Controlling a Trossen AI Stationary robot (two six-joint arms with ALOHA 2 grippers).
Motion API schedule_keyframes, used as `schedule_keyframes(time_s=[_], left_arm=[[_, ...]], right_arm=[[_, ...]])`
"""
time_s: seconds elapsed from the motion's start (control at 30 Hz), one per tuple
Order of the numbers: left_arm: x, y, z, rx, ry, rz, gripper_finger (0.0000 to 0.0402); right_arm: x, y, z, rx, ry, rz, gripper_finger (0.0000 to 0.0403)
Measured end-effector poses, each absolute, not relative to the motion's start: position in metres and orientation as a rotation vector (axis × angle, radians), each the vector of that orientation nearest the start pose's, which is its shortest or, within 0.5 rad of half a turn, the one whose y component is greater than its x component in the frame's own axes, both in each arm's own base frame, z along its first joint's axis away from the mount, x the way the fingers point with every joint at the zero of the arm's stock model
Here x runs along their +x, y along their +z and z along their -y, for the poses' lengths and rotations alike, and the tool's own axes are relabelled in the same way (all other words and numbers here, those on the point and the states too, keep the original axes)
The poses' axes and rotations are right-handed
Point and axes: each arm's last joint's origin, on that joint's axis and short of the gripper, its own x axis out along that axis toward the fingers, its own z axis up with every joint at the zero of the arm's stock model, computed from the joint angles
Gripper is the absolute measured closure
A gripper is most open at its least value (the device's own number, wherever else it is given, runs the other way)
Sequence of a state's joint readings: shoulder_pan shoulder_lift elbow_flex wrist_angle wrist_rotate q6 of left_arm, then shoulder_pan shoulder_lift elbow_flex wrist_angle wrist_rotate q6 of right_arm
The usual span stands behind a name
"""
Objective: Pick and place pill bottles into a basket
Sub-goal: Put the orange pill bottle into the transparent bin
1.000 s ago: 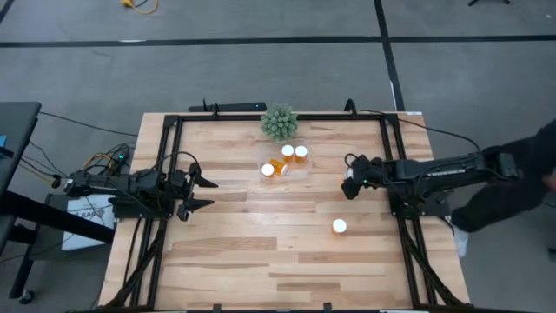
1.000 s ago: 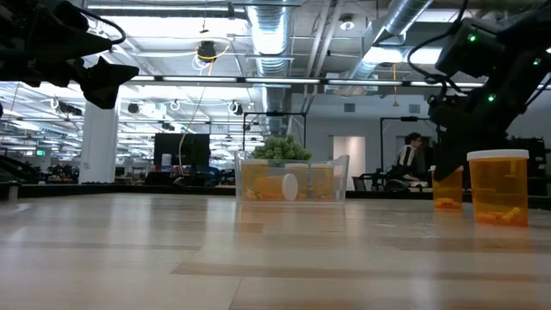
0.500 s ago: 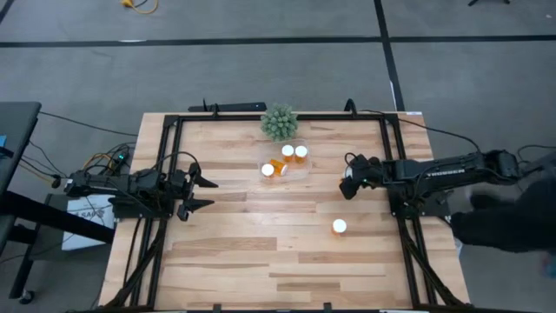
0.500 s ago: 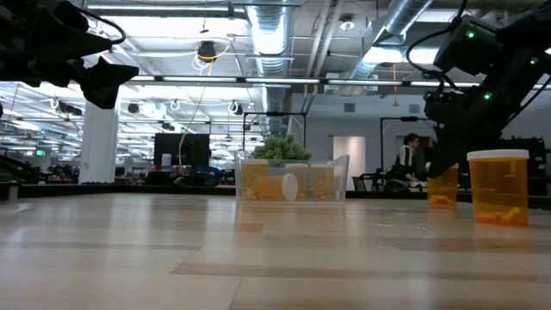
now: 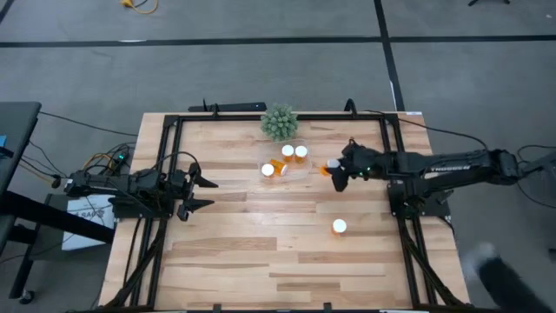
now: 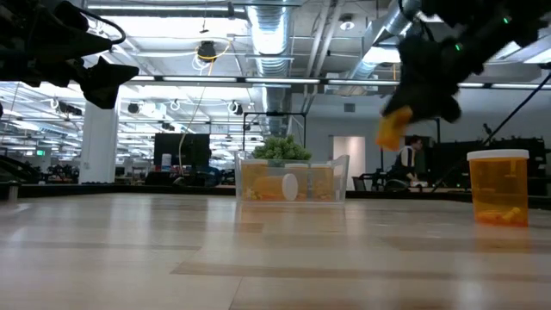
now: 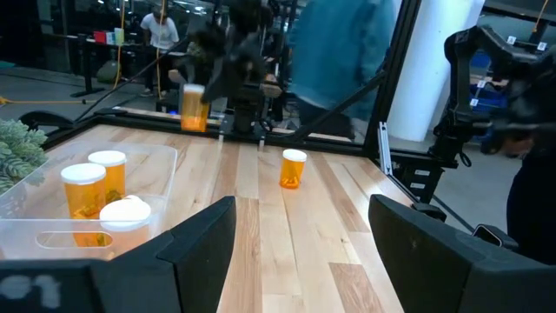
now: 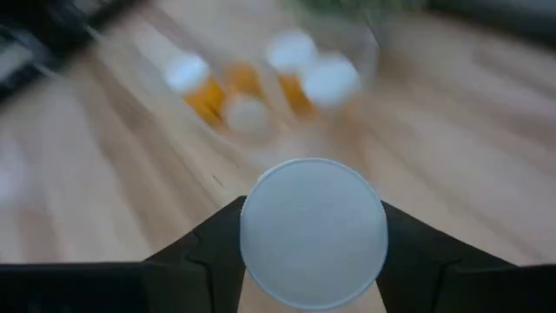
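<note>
Item: my right gripper (image 5: 333,169), fingers clamped on 1 pill bottle (image 5: 329,167), raised off the table near the basket (image 5: 306,165). Basket contents: 4 bottles. 1 bottle (image 5: 339,226) standing alone on the wood. My left gripper (image 5: 201,193), fingers apart, waiting at table's left.

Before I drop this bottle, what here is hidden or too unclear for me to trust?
- Basket walls: high view, too faint against the wood to trace.
- Bottles in the basket: right wrist view, blurred; the count is unclear there.
- Held bottle: right wrist view, only its cap shows, covering the body.
- Right gripper: low view, too blurred to see the jaws' grip.
- Left gripper, waiting at the table's left: low view, cut off by the edge.
</note>
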State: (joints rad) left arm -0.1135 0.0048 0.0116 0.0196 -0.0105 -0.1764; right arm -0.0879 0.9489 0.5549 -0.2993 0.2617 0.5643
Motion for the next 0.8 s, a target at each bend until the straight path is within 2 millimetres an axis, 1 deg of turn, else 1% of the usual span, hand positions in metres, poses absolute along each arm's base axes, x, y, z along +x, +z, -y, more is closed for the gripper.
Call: schedule_keyframes(time_s=[0.13,0.23,0.37,0.53,0.7,0.8], left_arm=[[0.097,0.169,0.011,-0.178,-0.105,0.018,0.0148],[0.097,0.169,0.011,-0.178,-0.105,0.017,0.0148],[0.097,0.169,0.011,-0.178,-0.105,0.017,0.0148],[0.097,0.169,0.011,-0.178,-0.105,0.017,0.0148],[0.097,0.169,0.011,-0.178,-0.105,0.017,0.0148],[0.097,0.169,0.011,-0.178,-0.105,0.017,0.0148]], right_arm=[[0.201,0.243,0.026,0.427,-0.476,-0.472,0.0214],[0.213,0.252,0.032,0.377,-0.457,-0.462,0.0214],[0.233,0.248,0.044,0.348,-0.418,-0.516,0.0214],[0.256,0.237,0.053,0.300,-0.401,-0.600,0.0211],[0.271,0.228,0.057,0.269,-0.387,-0.638,0.0213],[0.278,0.221,0.061,0.283,-0.372,-0.653,0.0213]])
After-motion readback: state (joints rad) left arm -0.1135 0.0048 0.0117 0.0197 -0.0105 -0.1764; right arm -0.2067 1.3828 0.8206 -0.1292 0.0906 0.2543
